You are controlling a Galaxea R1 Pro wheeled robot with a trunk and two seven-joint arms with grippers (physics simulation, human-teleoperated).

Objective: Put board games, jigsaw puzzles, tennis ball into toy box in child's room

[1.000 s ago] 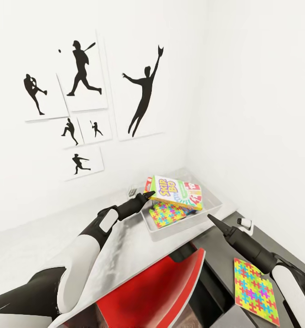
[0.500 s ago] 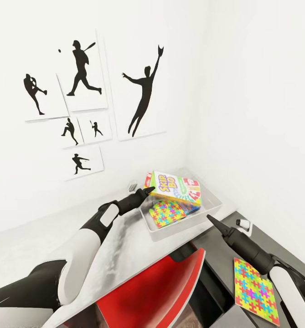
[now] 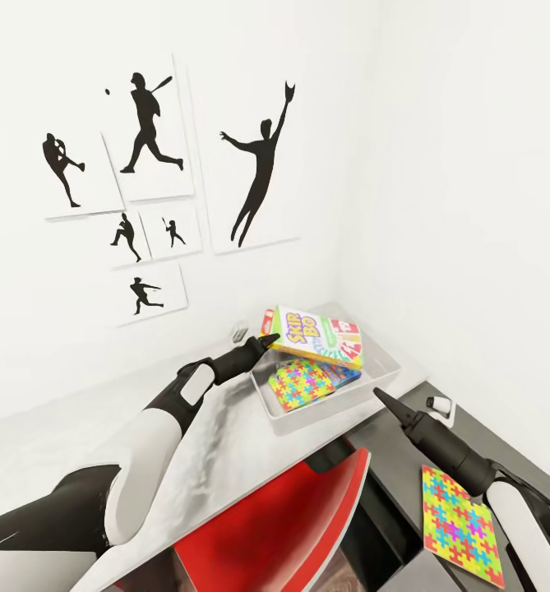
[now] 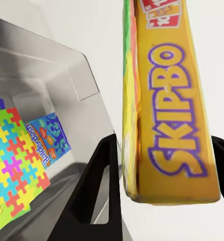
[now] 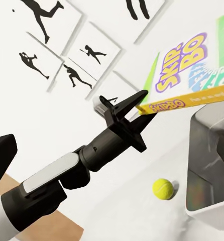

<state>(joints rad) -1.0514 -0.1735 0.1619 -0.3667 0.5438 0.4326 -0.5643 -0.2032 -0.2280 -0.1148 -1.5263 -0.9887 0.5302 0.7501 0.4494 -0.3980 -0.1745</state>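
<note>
Yellow-edged SKIP BO box (image 3: 316, 337), clamped in the left gripper (image 3: 268, 339), had lifted slightly above the toy box (image 3: 383, 380); not yet released. Right gripper (image 3: 379, 395): empty.

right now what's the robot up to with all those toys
The left gripper is shut on the SKIP BO box, holding it tilted over the toy box on the table. A jigsaw puzzle and a blue game box already lie inside. The tennis ball sits on the table outside it, and a second jigsaw puzzle lies on the dark desk. The right gripper hangs empty.
</note>
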